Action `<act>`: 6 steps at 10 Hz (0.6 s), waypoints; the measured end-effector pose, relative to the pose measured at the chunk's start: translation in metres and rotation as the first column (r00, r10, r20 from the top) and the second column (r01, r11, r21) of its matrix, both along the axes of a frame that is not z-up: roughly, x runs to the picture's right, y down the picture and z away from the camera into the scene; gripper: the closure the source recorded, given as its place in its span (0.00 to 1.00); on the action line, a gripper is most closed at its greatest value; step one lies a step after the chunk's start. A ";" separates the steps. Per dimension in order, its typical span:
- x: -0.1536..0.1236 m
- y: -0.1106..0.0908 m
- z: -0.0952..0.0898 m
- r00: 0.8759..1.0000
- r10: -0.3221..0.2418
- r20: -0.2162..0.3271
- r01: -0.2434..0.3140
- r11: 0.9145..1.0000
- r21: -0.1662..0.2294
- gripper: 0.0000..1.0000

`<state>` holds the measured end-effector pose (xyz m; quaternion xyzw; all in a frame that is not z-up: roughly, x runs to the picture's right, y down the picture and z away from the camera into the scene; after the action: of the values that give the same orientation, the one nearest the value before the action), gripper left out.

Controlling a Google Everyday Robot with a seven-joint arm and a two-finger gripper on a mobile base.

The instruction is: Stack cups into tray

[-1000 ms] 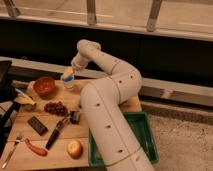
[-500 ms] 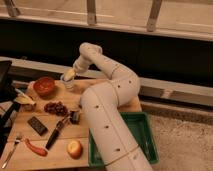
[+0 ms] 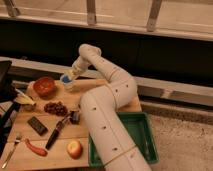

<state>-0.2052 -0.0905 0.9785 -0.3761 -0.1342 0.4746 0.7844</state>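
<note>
Risks first, working from the left of the claw across.

Sitting just left of the claw and a little nearer the camera: the round red-orange bowl (image 3: 44,86). Risking a knock against its rim if the lift swings leftward instead of going straight up.

Resting right at the claw's tip, on the far part of the wooden tabletop (image 3: 30,162): the small white cup with something blue inside (image 3: 65,79). Touching it or all but touching it. Hovering directly over it: the pale two-finger gripper (image 3: 70,76), angled down from the wrist. Clamped on the cup or not – cannot tell from this view. Judging a light cup like this as easy to tip, crush or squirt sideways if caught off-centre or only by the rim. Not making out a second cup for sure; possibly hiding behind the arm or inside the white one, so any stacking is depending on finding it.

Lying well to the right of the claw and much nearer the camera: the large green rectangular plastic tray (image 3: 136,137), partly hidden by the thick white arm (image 3: 107,117). Expecting a long carry over the arm's own bulk – a loose hold could be dropping the cup short, onto the wood or off the table edge beside the tray.

Reading no brand, label or lettering on anything here.
</note>
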 end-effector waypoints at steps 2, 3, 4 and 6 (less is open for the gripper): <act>0.000 -0.001 -0.003 1.000 -0.001 0.002 0.001 1.000 0.005 0.98; 0.001 -0.003 -0.007 1.000 -0.008 0.003 0.007 1.000 0.016 0.98; 0.002 -0.005 -0.011 1.000 -0.012 0.005 0.012 1.000 0.026 0.98; 0.006 -0.019 -0.032 1.000 -0.026 0.008 0.026 0.997 0.066 0.98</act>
<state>-0.1991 -0.1099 0.9463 -0.3536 -0.1483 0.4581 0.8020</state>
